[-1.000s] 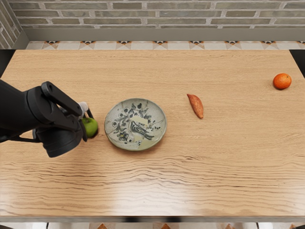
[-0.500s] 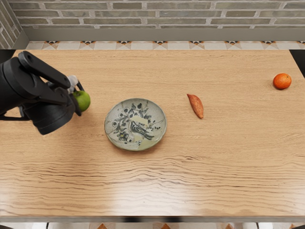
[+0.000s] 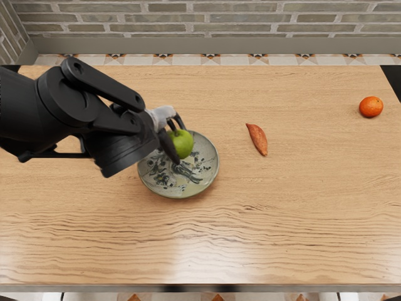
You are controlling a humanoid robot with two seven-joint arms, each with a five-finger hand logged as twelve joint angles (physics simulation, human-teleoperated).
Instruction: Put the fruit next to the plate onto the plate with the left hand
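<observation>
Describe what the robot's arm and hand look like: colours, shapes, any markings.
The left arm is matte black: bulky rounded housings joined by a flat bar. The left hand has a light grey base and thin dark fingers. No markings show.

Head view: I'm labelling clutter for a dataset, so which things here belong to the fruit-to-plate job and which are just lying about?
Part of the job:
- green fruit, grasped by the left robot hand
- plate, with the fruit over its far side

Just lying about:
- sweet potato, on the table right of the plate
- orange, near the far right corner
</observation>
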